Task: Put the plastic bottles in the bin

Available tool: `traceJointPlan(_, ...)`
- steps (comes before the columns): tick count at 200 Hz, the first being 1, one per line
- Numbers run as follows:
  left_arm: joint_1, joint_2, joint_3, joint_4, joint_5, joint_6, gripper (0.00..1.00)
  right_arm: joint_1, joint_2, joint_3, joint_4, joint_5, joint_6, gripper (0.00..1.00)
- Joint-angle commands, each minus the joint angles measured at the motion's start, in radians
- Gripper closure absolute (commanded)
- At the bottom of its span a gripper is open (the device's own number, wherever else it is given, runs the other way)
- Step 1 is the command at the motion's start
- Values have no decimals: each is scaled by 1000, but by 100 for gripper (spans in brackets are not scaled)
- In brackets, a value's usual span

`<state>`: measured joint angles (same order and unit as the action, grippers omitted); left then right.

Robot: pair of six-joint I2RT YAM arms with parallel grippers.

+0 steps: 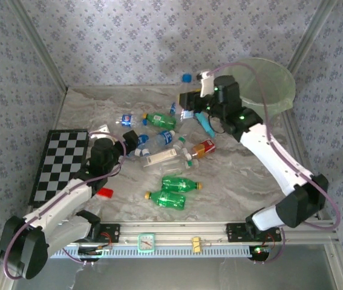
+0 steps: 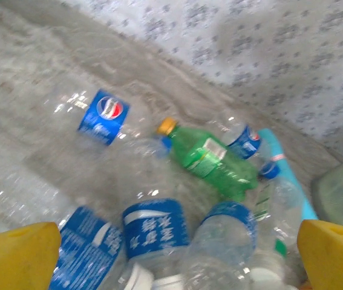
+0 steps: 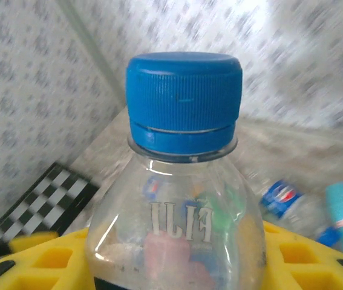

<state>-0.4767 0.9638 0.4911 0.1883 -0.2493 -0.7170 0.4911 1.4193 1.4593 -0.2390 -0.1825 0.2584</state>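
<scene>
My right gripper (image 3: 174, 266) is shut on a clear plastic bottle (image 3: 177, 199) with a blue cap, its yellow fingers (image 3: 44, 266) pressed on both sides of the body. Seen from above, that gripper (image 1: 189, 99) holds the bottle (image 1: 186, 77) up over the table's far side, left of the pale green bin (image 1: 271, 84). My left gripper (image 2: 174, 266) is open, its yellow fingers (image 2: 17, 257) spread over blue-labelled bottles (image 2: 156, 232). A green bottle (image 2: 210, 160) and a Pepsi bottle (image 2: 104, 115) lie beyond. More green bottles (image 1: 180, 183) and a red-orange labelled bottle (image 1: 202, 147) lie mid-table.
A checkerboard (image 1: 59, 163) lies at the left of the table. A small red block (image 1: 104, 193) sits beside the left arm. A teal tube (image 1: 204, 124) lies under the right arm. The bin's wall (image 2: 340, 190) shows at the right of the left wrist view.
</scene>
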Motion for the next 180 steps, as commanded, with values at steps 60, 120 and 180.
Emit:
traceJointPlan(60, 4, 42, 27, -41, -7, -56, 0, -267, -116, 90, 81, 261, -136, 50)
traceJointPlan(120, 4, 115, 70, -38, 47, -33, 0, -461, -21, 109, 47, 275, -79, 50)
traceJointPlan(180, 4, 115, 74, -43, 69, -25, 0, -511, 124, 152, -108, 264, -36, 49)
